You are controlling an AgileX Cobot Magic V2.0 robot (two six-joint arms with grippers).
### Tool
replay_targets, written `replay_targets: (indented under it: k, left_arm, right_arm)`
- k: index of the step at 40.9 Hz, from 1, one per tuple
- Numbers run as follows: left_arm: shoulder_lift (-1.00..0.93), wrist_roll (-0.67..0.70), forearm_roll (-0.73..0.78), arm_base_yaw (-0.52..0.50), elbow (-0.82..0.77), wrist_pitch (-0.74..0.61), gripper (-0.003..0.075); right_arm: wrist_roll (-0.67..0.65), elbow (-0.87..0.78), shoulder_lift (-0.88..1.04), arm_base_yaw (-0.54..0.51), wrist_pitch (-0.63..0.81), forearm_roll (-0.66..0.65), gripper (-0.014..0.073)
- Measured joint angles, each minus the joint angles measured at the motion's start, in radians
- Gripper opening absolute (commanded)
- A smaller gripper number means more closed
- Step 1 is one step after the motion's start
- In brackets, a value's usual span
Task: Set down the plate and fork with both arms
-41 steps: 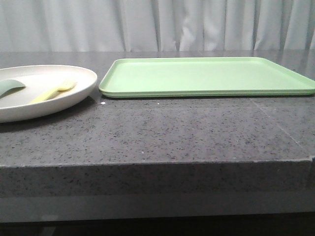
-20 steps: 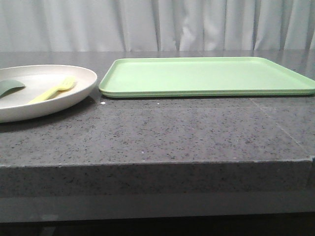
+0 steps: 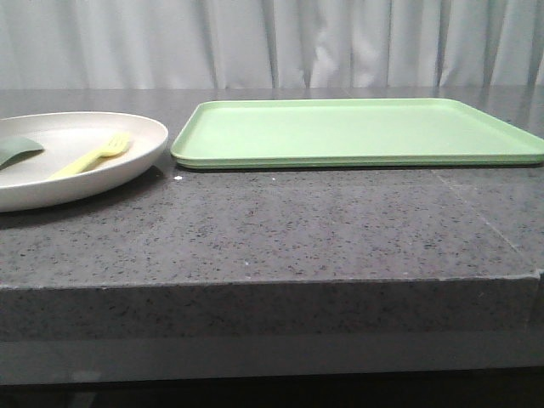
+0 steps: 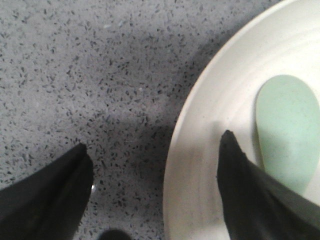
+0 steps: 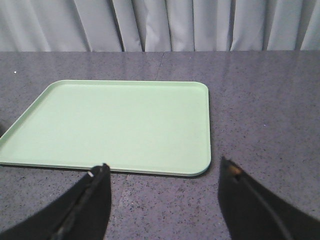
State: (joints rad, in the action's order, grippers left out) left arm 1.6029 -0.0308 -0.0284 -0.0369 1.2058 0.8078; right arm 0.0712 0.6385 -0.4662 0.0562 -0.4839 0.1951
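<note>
Countertop [image 3: 306,229] of dark speckled stone carries everything in view, with pale curtains [image 3: 340,42] hanging behind it. The light-green tray [image 3: 357,132] is the largest item on it; in the right wrist view it lies flat just beyond the right gripper [image 5: 162,172], its near edge close ahead of the fingertips and its body offset toward one finger more than the other. That gripper's dark fingers [image 5: 87,202] are spread wide with nothing between them, above bare stone.

The plate [image 3: 127,157] sits just beside the tray's left end, the two rims close but apart. The left gripper [image 4: 155,145] hangs spread open astride the plate's rim: one finger [image 4: 250,190] is over the inside of the dish, the other over the counter outside it, and the rim passes between them. Whether either finger touches the plate cannot be told.

The fork [image 3: 92,155] lies inside the plate, tines toward the tray; it does not show in the left wrist view. The teal-green utensil [image 4: 287,130] lies in the plate just beside the inner finger.
</note>
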Motion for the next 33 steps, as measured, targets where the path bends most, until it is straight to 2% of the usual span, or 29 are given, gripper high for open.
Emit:
replay_targets:
  k: [4,33]
  left_arm:
    - [0.018,0.0,0.0,0.0,0.002,0.014,0.0435]
    - [0.022,0.0,-0.023,0.0,0.004,0.018,0.0096]
  right_arm:
    - [0.0,0.0,0.0,0.0,0.0,0.0,0.0492]
    - [0.0,0.0,0.0,0.0,0.0,0.0,0.0492]
